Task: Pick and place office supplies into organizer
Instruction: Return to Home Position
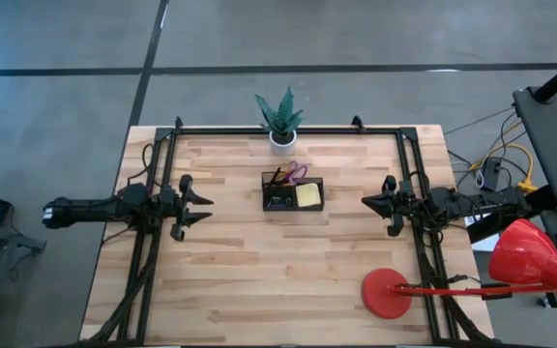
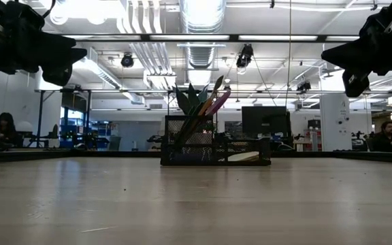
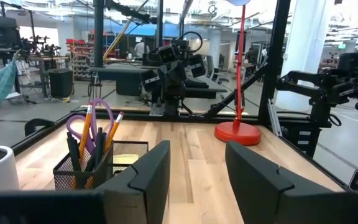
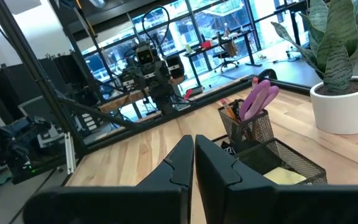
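Wooden table (image 1: 259,275), organizer (image 1: 280,202) midway between spread-open left end effector (image 1: 205,208) and closed right end effector (image 1: 366,201), both empty.

Overhead, table-level and both inward-facing wrist views all share the central organizer (image 1: 280,202).

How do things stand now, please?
Left gripper at left, jaws open, empty. Right gripper at right, jaws shut, empty. Black mesh organizer holds yellow note pad, purple scissors, pencils. Red lamp base well clear.
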Robot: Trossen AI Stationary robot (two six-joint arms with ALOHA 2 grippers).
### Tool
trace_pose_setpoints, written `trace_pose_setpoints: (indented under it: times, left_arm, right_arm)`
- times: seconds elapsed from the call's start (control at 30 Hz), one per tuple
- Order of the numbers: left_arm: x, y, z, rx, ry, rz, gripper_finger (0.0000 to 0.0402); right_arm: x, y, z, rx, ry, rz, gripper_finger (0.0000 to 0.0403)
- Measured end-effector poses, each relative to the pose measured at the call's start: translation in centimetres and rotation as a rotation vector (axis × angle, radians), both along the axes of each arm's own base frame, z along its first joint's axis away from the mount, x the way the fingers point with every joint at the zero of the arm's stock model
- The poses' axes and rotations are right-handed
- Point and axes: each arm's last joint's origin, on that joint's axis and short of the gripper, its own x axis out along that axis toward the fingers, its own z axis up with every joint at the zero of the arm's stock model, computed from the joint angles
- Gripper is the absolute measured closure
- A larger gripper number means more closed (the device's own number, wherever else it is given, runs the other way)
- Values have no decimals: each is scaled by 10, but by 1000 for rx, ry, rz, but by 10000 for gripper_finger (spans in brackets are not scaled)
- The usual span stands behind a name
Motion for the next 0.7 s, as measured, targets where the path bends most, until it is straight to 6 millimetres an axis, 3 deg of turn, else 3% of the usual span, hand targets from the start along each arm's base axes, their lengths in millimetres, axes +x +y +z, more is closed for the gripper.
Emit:
trace_pose_setpoints:
  times: [0.4,0.57,0.7]
  left_arm:
    - [0,0,0,0,-1,0,261]
    - [0,0,0,0,0,0,261]
    - [0,0,0,0,-1,0,261]
  right_arm:
    - [0,0,0,-1,-1,0,394]
    - [0,1,1,-134,0,16,394]
    - [0,5,2,-251,-16,176,394]
